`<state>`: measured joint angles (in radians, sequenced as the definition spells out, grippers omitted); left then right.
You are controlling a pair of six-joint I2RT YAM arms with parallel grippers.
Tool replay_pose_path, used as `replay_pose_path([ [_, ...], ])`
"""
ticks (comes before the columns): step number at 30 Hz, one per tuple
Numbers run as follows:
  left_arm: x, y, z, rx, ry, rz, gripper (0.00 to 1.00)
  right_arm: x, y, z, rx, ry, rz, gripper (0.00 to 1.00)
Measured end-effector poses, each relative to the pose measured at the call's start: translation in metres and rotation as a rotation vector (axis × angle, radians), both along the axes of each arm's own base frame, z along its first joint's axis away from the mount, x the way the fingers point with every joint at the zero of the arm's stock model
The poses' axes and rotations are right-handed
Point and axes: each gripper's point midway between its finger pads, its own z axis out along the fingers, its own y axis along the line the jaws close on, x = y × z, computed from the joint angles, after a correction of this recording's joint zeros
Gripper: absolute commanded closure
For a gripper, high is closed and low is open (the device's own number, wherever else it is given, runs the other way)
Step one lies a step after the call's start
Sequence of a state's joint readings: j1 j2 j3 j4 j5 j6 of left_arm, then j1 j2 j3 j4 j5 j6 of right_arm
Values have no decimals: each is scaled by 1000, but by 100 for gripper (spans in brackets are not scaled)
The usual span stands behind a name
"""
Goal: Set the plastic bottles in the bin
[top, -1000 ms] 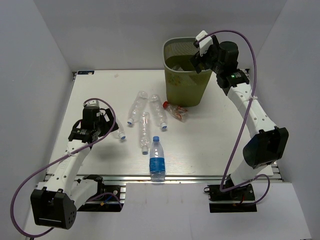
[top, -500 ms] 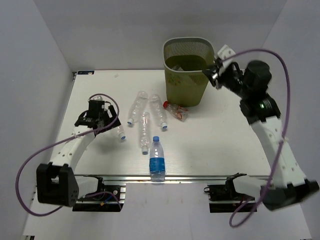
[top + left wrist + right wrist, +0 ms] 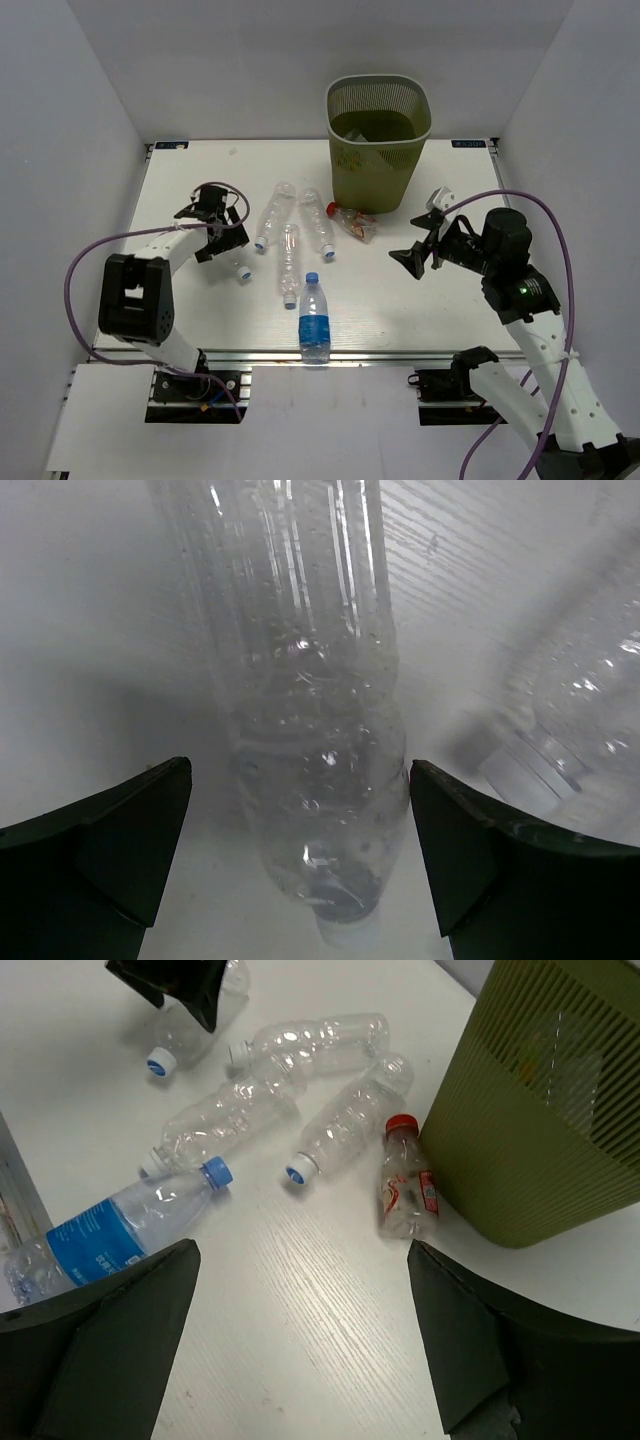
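Left gripper (image 3: 300,770) is gaping wide, straddling a clear bottle (image 3: 310,730) lying on the table (image 3: 450,310). Right gripper (image 3: 303,1250), released and empty, is hovering over open tabletop right of the red-capped bottle (image 3: 352,222). The green bin (image 3: 375,175) is sitting at the far edge.

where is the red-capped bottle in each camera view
top external: red-capped bottle lies right of centre, at the near-left foot of the bin.
right wrist: the same bottle lies centre-right, cap pointing up-picture, beside the bin.
left wrist: not in it.
shared landmark: the olive-green bin, next to it in both views.
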<state>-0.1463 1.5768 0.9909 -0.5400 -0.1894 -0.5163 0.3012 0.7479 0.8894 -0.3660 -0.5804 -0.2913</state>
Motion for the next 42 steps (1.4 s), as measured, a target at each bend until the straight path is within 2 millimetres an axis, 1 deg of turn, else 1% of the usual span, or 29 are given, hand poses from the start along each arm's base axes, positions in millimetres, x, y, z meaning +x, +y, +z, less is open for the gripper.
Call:
replay_pose_path([
  [2, 2, 1, -13, 6, 27, 13, 2, -5, 1, 5, 10, -15, 14, 10],
  [3, 1, 1, -20, 9, 41, 20, 7, -7, 2, 6, 15, -18, 22, 10],
  [4, 1, 1, -25, 11, 51, 26, 14, -9, 2, 6, 18, -19, 29, 10],
  [5, 1, 1, -30, 13, 62, 31, 37, -10, 3, 6, 19, -18, 35, 10],
  [6, 1, 1, -35, 12, 72, 41, 48, -11, 4, 6, 21, -19, 41, 10],
  [7, 2, 0, -35, 16, 70, 39, 60, -12, 4, 6, 22, -20, 45, 10],
  [8, 6, -1, -31, 18, 49, 39, 74, -12, 4, 4, 22, -15, 49, 10],
  [10, 9, -2, -27, 18, 31, 36, 76, -13, 4, -2, 19, -4, 50, 10],
  [11, 7, -4, -26, 21, 32, 26, 80, -14, 4, -5, 18, 2, 50, 10],
  [12, 6, -5, -23, 23, 31, 24, 80, -14, 4, -8, 16, 7, 49, 10],
  [13, 4, -7, -16, 23, 21, 15, 80, -15, 4, -11, 14, 13, 49, 11],
  [14, 3, -8, -7, 23, 4, 4, 83, -15, 3, -13, 13, 16, 49, 14],
  [15, 3, -10, 6, 20, -26, -9, 86, -15, 3, -15, 11, 19, 49, 34],
  [16, 2, -14, 22, 11, -66, -26, 91, -16, 3, -16, 8, 18, 50, 58],
  [17, 3, -18, 45, -3, -117, -49, 92, -15, 3, -17, 4, 14, 50, 87],
  [18, 6, -24, 69, -20, -173, -72, 95, -15, 3, -17, 6, 17, 49, 100],
  [19, 14, -34, 103, -54, -260, -108, 98, -16, 4, -17, 6, 19, 50, 100],
  [21, 26, -56, 159, -124, -399, -189, 100, -15, 4, -19, 3, 25, 51, 100],
  [22, 33, -70, 199, -161, -497, -237, 100, -15, 5, -20, 1, 30, 53, 83],
  [23, 38, -86, 234, -206, -581, -298, 100, -15, 6, -21, 1, 38, 54, 70],
  [24, 42, -102, 261, -247, -652, -359, 100, -14, 7, -23, -1, 44, 56, 65],
  [26, 43, -134, 299, -318, -754, -481, 100, -13, 8, -26, -9, 49, 58, 61],
  [28, 45, -167, 322, -378, -816, -596, 100, -12, 8, -31, -14, 61, 58, 61],
  [29, 48, -182, 328, -400, -832, -647, 100, -12, 9, -33, -17, 67, 58, 61],
  [33, 70, -247, 345, -465, -897, -812, 100, -11, 9, -43, -31, 88, 49, 61],
  [36, 88, -284, 354, -490, -955, -874, 100, -7, 8, -46, -45, 92, 31, 60],
  [39, 103, -310, 363, -495, -1017, -886, 100, -6, 9, -48, -54, 85, 22, 60],
  [41, 111, -320, 368, -491, -1063, -867, 95, -5, 9, -50, -60, 81, 19, 60],
  [42, 116, -323, 370, -487, -1087, -852, 95, -5, 10, -52, -65, 82, 16, 60],
])
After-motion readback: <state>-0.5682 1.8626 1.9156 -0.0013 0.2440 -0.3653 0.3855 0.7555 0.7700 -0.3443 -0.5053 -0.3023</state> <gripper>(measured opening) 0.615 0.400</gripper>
